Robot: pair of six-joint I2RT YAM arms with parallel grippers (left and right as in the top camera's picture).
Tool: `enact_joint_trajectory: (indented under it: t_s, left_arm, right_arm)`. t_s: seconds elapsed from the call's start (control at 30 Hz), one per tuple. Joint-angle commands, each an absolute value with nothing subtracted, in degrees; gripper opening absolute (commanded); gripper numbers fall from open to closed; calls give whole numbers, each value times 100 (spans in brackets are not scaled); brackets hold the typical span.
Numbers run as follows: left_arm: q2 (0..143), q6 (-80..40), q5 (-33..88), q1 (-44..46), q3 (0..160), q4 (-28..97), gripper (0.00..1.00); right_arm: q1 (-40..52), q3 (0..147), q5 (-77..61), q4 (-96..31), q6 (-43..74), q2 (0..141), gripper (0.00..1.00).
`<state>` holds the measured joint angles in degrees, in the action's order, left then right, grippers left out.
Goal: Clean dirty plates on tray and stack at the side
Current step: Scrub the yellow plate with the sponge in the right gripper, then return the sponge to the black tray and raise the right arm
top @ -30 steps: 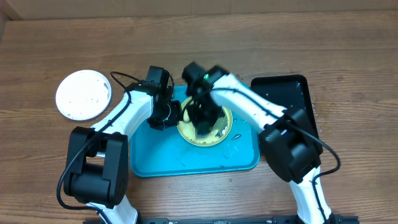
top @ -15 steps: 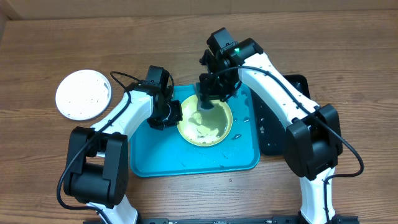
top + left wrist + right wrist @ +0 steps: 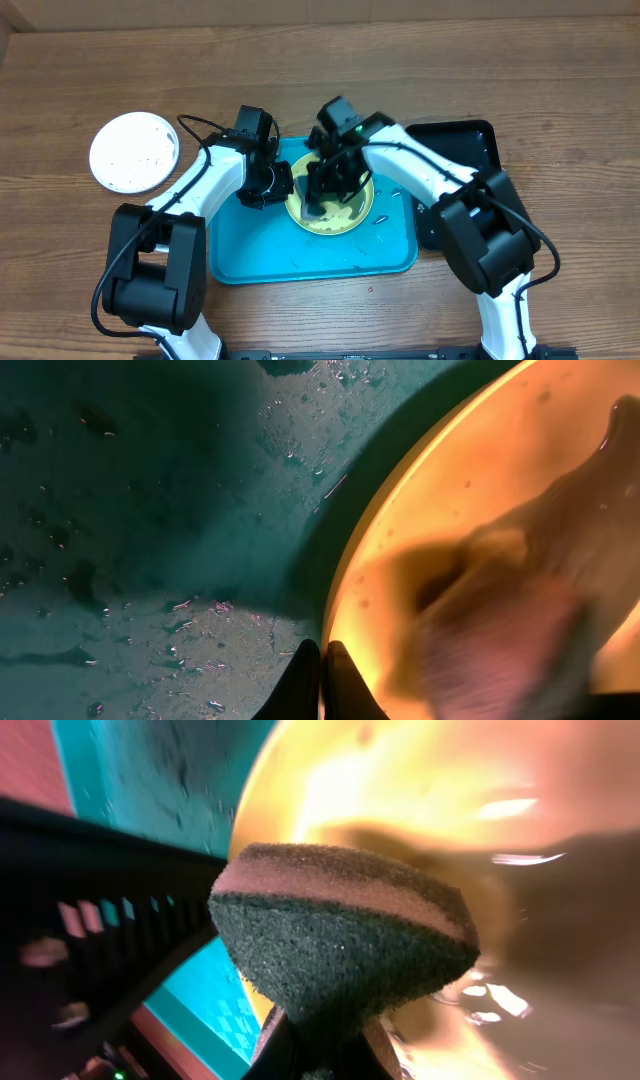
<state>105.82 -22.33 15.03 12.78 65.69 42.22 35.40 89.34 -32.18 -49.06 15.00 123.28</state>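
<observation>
**Scrubbing of the yellow plate [image 3: 350, 215] on the tray [image 3: 300, 255]**

The pale yellow plate is seen lying inside the turquoise tray, in the upper middle part of it. The plate's rim, on the side facing the tray's left edge, is pinched by the left gripper [image 3: 322, 678]. Its two fingers are closed on the rim, one on each side. The right gripper [image 3: 318, 1055] is clamped on a sponge [image 3: 340, 930], whose dark green abrasive face is backed by a pinkish layer. The sponge is held down inside the plate, over its left half. Whether it touches the surface cannot be made out through the blur. Wet streaks are visible on the plate, and droplets are scattered on the tray floor beside it. A plain white plate [image 3: 134, 151] is set on the table [image 3: 400, 60] well apart from the tray, beyond its left edge. A glossy black tray [image 3: 470, 150] is placed just beside the tray's right edge and is partly covered by the right arm.
</observation>
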Motion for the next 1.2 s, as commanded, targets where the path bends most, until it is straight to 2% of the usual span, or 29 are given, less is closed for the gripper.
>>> enact_joint_trajectory:
  t_s: [0.0,0.13,0.33,0.57,0.73,0.87,1.03,1.17]
  left_arm:
    - [10527,-2176,1575,1288,6648,4222,4]
    - [10527,-2137,1577,1288,6648,4222,4]
    - [10527,-2137,1577,1288,6646,4222,4]
    - [10527,-2134,1573,1288,6646,4219,4]
    - [10527,-2073,1573,1288,6646,4219,4]
    - [10527,-2073,1577,1288,6646,4219,4]
    - [10527,-2073,1577,1288,6648,4219,4]
    - [10527,-2005,1573,1288,6646,4215,5]
  right_arm:
    - [3715,8801,-3070,-4904,1498,12154,4]
    - [3671,8801,-2355,-5332,1378,12151,4]
    - [3124,8941,-2300,-5920,1039,12125,4]
    - [2399,9441,-3306,-6106,698,11673,4]
    - [1927,9649,-3201,-6372,698,11074,4]
    - [1431,9649,-2086,-6794,701,10787,4]
    - [875,9478,62,-7227,705,10781,4]
    - [657,9115,690,-7048,705,10783,3]
